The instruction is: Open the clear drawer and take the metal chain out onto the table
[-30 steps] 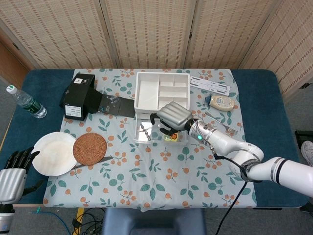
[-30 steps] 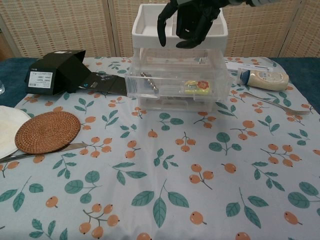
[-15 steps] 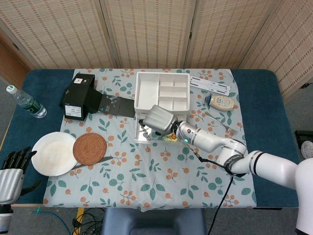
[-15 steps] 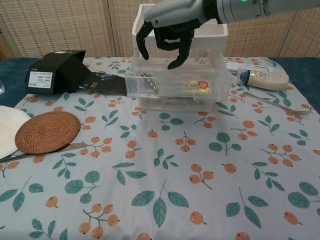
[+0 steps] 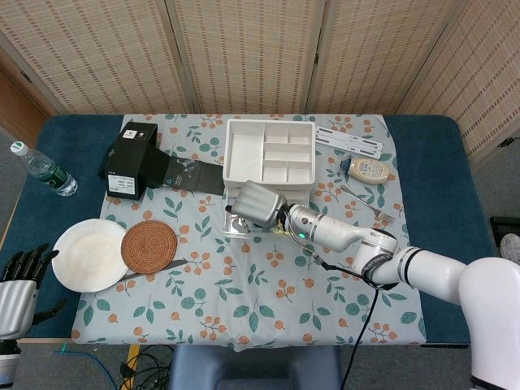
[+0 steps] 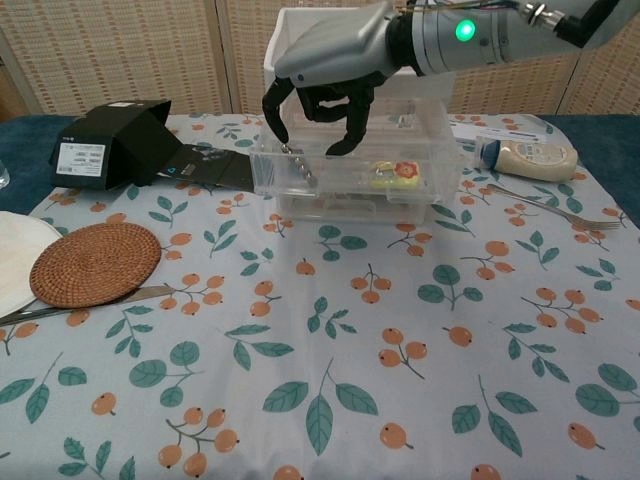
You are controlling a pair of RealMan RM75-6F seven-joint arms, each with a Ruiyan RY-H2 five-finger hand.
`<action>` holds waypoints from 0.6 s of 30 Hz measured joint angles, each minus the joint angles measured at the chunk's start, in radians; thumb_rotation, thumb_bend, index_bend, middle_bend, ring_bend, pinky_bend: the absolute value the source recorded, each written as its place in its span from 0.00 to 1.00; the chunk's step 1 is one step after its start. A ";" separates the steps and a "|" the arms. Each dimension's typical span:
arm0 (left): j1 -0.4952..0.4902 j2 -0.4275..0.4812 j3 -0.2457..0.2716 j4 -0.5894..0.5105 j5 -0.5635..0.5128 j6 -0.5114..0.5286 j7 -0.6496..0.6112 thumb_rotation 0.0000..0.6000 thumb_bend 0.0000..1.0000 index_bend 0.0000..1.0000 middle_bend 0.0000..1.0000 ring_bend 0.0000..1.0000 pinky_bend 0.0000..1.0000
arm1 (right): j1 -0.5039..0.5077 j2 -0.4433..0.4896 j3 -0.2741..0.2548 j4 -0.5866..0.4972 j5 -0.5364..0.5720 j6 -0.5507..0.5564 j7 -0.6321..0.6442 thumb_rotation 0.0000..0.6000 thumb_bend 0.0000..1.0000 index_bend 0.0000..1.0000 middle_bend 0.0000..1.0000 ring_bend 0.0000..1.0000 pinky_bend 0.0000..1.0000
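The clear drawer (image 6: 352, 188) stands pulled out from the stack under the white divided tray (image 5: 269, 154). The metal chain (image 6: 303, 166) lies in the drawer's left end; in the head view my hand hides most of it. My right hand (image 6: 322, 92) hovers over that left end, palm down, its fingers (image 6: 271, 118) apart and pointing down at the chain, holding nothing. From above, the right hand (image 5: 259, 202) covers the drawer's left half (image 5: 297, 230). My left hand (image 5: 18, 294) hangs off the table's near left corner, fingers spread and empty.
A small yellow packet (image 6: 393, 173) lies in the drawer's right part. A black box (image 5: 130, 160), a wicker coaster (image 5: 149, 246), a white plate (image 5: 84, 255) and a water bottle (image 5: 45, 171) sit to the left. A squeeze bottle (image 5: 370, 169) and a fork (image 5: 371, 208) lie to the right.
My right hand has swung from above the drawer's middle to its left end and dropped lower, fingers now pointing down at the chain. The left hand has barely moved.
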 measured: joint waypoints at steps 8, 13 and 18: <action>-0.001 -0.005 -0.002 0.005 -0.005 -0.004 0.001 1.00 0.17 0.16 0.11 0.12 0.09 | 0.012 -0.016 -0.031 0.028 -0.011 0.017 0.021 1.00 0.31 0.35 0.89 0.97 1.00; 0.000 -0.006 -0.004 0.006 -0.005 -0.003 0.002 1.00 0.17 0.16 0.11 0.12 0.09 | 0.020 -0.026 -0.048 0.045 -0.022 0.024 0.021 1.00 0.31 0.35 0.89 0.97 1.00; 0.001 -0.009 -0.005 0.006 -0.008 -0.003 0.003 1.00 0.17 0.16 0.11 0.12 0.09 | 0.026 -0.034 -0.058 0.058 -0.030 0.040 0.029 1.00 0.34 0.34 0.89 0.97 1.00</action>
